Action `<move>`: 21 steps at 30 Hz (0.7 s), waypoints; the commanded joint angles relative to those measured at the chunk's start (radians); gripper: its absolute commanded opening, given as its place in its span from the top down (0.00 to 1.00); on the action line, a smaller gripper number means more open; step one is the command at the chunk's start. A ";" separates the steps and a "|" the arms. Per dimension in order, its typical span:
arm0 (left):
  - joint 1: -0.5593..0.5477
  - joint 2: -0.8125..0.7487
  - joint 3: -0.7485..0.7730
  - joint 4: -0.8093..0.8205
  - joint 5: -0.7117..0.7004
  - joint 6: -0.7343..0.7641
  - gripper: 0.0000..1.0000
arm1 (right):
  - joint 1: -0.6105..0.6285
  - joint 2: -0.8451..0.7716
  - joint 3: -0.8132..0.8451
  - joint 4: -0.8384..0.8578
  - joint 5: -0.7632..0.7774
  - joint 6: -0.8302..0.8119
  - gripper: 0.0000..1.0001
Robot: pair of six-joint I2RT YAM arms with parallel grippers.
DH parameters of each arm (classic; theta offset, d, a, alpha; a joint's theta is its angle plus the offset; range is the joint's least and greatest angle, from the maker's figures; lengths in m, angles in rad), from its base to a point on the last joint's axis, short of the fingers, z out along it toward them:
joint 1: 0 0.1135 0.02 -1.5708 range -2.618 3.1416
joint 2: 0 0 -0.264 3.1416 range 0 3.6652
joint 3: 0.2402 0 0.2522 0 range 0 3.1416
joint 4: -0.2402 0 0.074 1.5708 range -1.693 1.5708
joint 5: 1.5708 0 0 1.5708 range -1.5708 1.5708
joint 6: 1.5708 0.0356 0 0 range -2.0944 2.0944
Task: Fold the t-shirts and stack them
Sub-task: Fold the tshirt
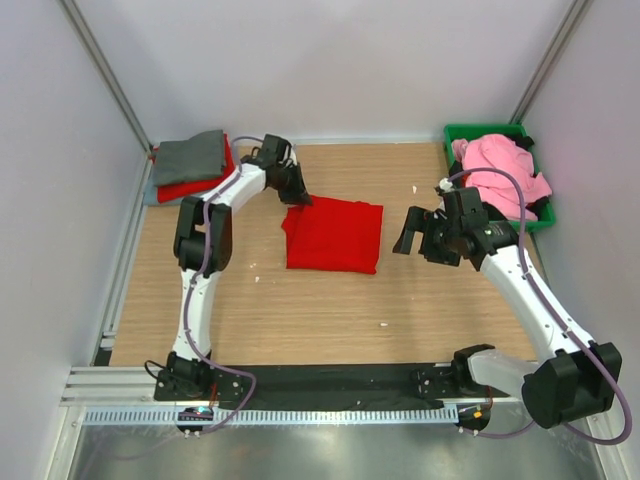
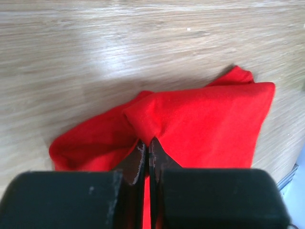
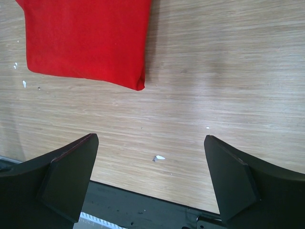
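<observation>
Between left gripper [image 2: 147, 145] tips, fold of red t-shirt [image 2: 205, 124] was pinched; right gripper [image 3: 148, 140] hung spread wide, shirt ahead-left of it

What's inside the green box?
The green bin holds a crumpled pink t-shirt, with dark cloth peeking out at its edge. Anything underneath the pink one is mostly covered.

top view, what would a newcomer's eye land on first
The bright red t-shirt lying folded in the centre, its far-left corner pinched by the shut left gripper. Then the pink shirt heaped in the green bin at far right, and the grey-topped stack at far left.
</observation>
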 commanded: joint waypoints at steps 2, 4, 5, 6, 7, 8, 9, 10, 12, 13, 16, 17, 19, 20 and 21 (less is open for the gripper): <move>-0.005 -0.185 0.004 -0.019 -0.049 0.016 1.00 | -0.001 -0.041 0.005 0.008 0.011 -0.015 0.00; -0.005 -0.234 -0.013 -0.020 -0.058 0.017 1.00 | -0.003 -0.044 0.005 0.008 0.011 -0.016 0.00; -0.005 -0.249 -0.023 -0.019 -0.075 0.017 1.00 | -0.001 -0.044 0.002 0.009 0.010 -0.016 0.00; -0.005 -0.278 -0.032 -0.017 -0.085 0.017 1.00 | -0.001 -0.044 -0.001 0.009 0.010 -0.015 0.00; -0.005 -0.289 -0.052 -0.013 -0.096 0.019 1.00 | -0.003 -0.044 -0.006 0.011 0.007 -0.015 0.00; -0.005 -0.298 -0.063 -0.010 -0.114 0.023 1.00 | -0.003 -0.044 -0.011 0.015 0.002 -0.015 0.00; -0.005 -0.309 -0.075 -0.002 -0.121 0.025 1.00 | -0.003 -0.042 -0.015 0.017 -0.001 -0.013 0.00; -0.004 -0.306 -0.089 0.003 -0.122 0.026 1.00 | -0.003 -0.044 -0.020 0.021 -0.003 -0.013 0.00; -0.002 -0.297 -0.100 -0.002 -0.136 0.029 1.00 | -0.003 -0.046 -0.026 0.023 -0.003 -0.015 0.00; -0.001 -0.288 -0.103 -0.008 -0.141 0.031 1.00 | -0.003 -0.044 -0.031 0.023 -0.004 -0.015 0.00; 0.001 -0.314 -0.166 0.041 -0.177 0.023 1.00 | -0.003 -0.047 -0.040 0.023 0.002 -0.021 0.00; 0.002 -0.327 -0.193 0.068 -0.187 0.020 1.00 | -0.003 -0.050 -0.044 0.023 0.005 -0.022 0.00; 0.002 -0.387 -0.270 0.155 -0.194 0.017 1.00 | -0.003 -0.053 -0.057 0.026 0.014 -0.026 0.00; 0.002 -0.409 -0.295 0.182 -0.202 0.019 1.00 | -0.003 -0.052 -0.060 0.026 0.014 -0.027 0.00; 0.002 -0.424 -0.330 0.203 -0.217 0.029 1.00 | -0.003 -0.053 -0.067 0.029 0.014 -0.027 0.00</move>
